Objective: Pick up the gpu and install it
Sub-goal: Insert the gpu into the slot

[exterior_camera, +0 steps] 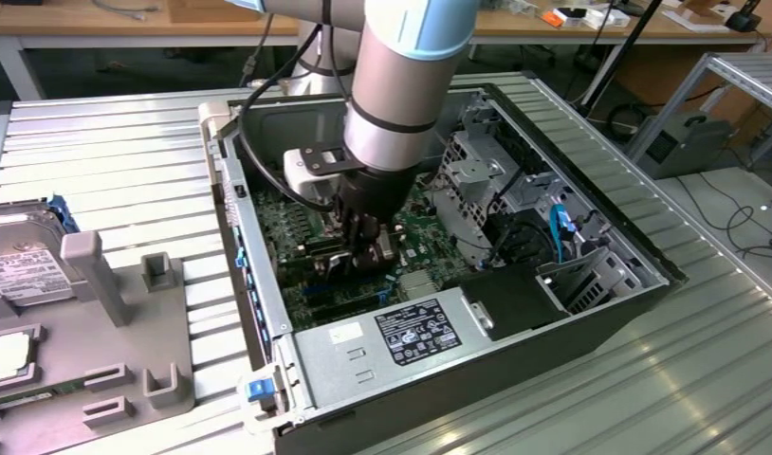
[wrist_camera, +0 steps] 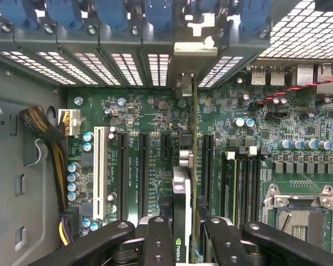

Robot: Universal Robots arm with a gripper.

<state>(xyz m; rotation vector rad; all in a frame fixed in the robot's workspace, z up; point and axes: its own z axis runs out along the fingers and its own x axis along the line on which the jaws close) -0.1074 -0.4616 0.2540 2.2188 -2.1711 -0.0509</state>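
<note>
The gripper [wrist_camera: 183, 230] is clenched on the gpu [wrist_camera: 181, 199], its 2 fingers [wrist_camera: 158, 241] pressing the card's flat faces from either side. The card stands on edge between them, thin side up toward the wrist camera, with a green logo just visible near the grip. In the exterior view the gripper [exterior_camera: 364, 248] hangs deep inside the open computer case [exterior_camera: 614, 242], just above the motherboard [exterior_camera: 284, 227].

Taking the motherboard [wrist_camera: 150, 111] as landmark: the gpu sits over its row of long black expansion slots [wrist_camera: 144, 166], lined up lengthwise with them, and its silver end bracket [wrist_camera: 184, 83] reaches the slotted rear wall of the case at the board's edge. Whether the card's edge connector is already down in a slot cannot be told. The white slot [wrist_camera: 99, 172] lies beside the black ones, further from the card; the empty processor socket [wrist_camera: 299, 213] lies on the card's other side, past the memory slots.

Beyond the motherboard, the power supply [exterior_camera: 405, 332] with its label fills the case's near corner, and a grey parts tray [exterior_camera: 120, 351] stands well apart outside the case.

Judging from this, the pick-up is done and the install step is in hand. Seating calls for a straight press toward the board, card kept square to the slot, bracket tucked against the rear wall.
</note>
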